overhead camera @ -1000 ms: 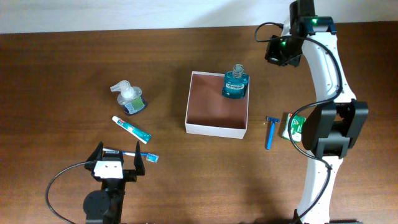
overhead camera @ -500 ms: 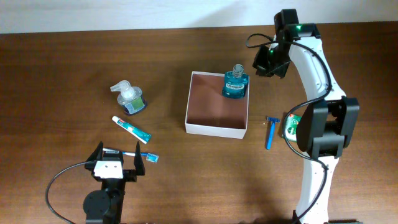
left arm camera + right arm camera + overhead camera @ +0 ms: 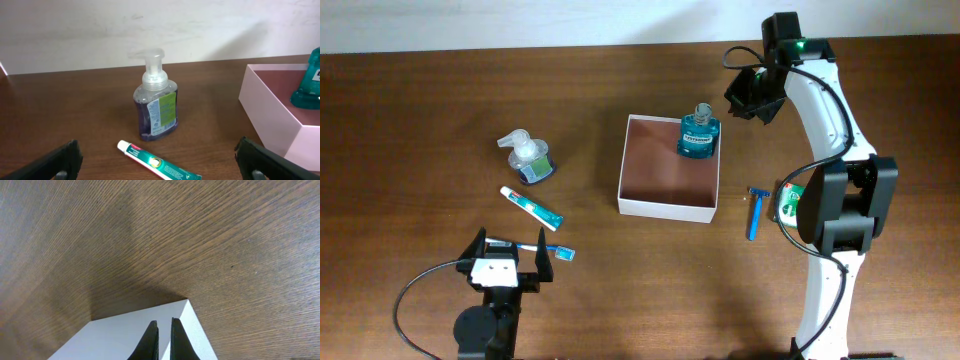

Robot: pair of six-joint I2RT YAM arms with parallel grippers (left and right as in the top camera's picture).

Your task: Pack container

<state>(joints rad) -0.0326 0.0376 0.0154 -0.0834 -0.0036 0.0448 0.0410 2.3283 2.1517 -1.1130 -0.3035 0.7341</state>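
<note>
Overhead, the container [image 3: 655, 175] sits in the middle of the table [image 3: 420, 120], with a blue mouthwash bottle [image 3: 698, 133] standing upright in its far right corner. The right gripper [image 3: 748, 97] hovers just beyond that corner, its fingers pressed together on nothing. The left gripper [image 3: 509, 245] sits near the front edge, jaws spread wide, a toothbrush [image 3: 563, 252] on the table well below its fingertips. A toothpaste tube [image 3: 531, 207] and a pump bottle [image 3: 527, 158] lie left of the container

The table [image 3: 420, 120] holds one container [image 3: 666, 209], one blue bottle [image 3: 698, 135], one pump bottle [image 3: 528, 158], one toothpaste tube [image 3: 532, 207], one toothbrush [image 3: 558, 252], one razor [image 3: 754, 213] and one green packet [image 3: 794, 203].
</note>
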